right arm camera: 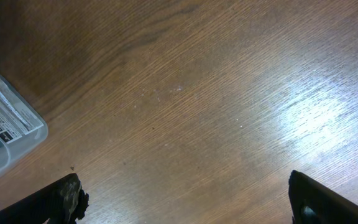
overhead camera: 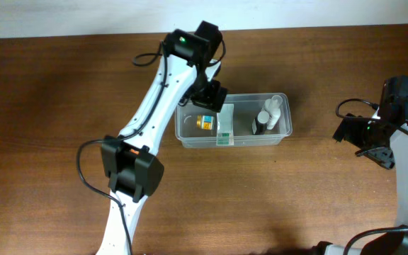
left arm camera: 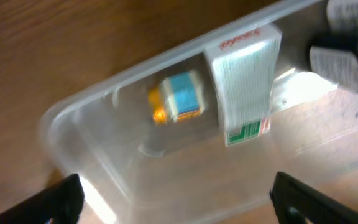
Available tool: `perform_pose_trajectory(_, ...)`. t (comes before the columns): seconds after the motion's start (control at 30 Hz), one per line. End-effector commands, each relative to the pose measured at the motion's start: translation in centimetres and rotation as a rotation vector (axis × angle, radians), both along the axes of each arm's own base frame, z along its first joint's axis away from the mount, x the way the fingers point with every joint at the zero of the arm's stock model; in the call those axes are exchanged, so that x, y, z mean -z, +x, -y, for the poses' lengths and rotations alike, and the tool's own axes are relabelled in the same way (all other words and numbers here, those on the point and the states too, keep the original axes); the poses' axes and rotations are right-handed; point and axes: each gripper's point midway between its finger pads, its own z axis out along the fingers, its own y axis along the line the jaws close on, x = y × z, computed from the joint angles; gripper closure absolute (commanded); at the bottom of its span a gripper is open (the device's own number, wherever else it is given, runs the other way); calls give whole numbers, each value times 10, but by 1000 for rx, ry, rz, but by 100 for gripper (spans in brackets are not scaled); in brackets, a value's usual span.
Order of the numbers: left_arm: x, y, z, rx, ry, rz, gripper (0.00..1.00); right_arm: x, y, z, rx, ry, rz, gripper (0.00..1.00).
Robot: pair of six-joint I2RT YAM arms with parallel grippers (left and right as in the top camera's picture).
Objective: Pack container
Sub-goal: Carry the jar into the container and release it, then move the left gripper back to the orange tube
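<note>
The clear plastic container (overhead camera: pixel 283 132) lies mid-table. Inside it are a small yellow-and-blue item (overhead camera: pixel 205 122), a white box with green and red print (overhead camera: pixel 225 127), and small bottles (overhead camera: pixel 268 117) at its right end. My left gripper (overhead camera: pixel 211 97) hovers over the container's back left rim, open and empty. In the left wrist view (left arm camera: pixel 179 205) its fingers are spread wide above the container (left arm camera: pixel 73 124), with the yellow-and-blue item (left arm camera: pixel 178 96) and white box (left arm camera: pixel 244 81) below. My right gripper (overhead camera: pixel 377 150) is open and empty over bare table at the far right (right arm camera: pixel 185 199).
The wooden table (overhead camera: pixel 62 92) surrounds the container. The container's corner (right arm camera: pixel 11 134) shows at the left edge of the right wrist view. Cables run along both arms.
</note>
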Motion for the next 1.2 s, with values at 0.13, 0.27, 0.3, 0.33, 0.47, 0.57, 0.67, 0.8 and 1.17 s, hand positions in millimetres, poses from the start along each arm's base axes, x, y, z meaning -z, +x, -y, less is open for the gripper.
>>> perform_pose_trajectory(0.13,-34,16,-43,-78,21,69,1,-1,0,2,17,-2,7,2)
perform_pose_trajectory(0.27,-52,23,-69,-122,9,105,1,-1,0,2,17,-2,7,2)
perform_pose_trajectory(0.3,-57,23,-77,-134,6,115,1,-1,0,2,17,-2,7,2)
perform_pose_trajectory(0.33,-63,23,-84,-148,4,123,1,-1,0,2,17,-2,7,2)
perform_pose_trajectory(0.47,-77,14,-114,-205,11,126,1,-1,0,2,17,-2,7,2)
perform_pose_trajectory(0.57,-79,-1,-140,-251,35,97,1,-1,0,2,17,-2,7,2)
perform_pose_trajectory(0.67,-72,-21,-157,-290,48,39,1,-1,0,2,17,-2,7,2)
perform_pose_trajectory(0.8,-55,-46,-167,-306,73,-56,1,-1,0,2,17,-2,7,2)
perform_pose_trajectory(1.17,7,-77,-177,-360,132,-239,1,-1,0,2,17,-2,7,2)
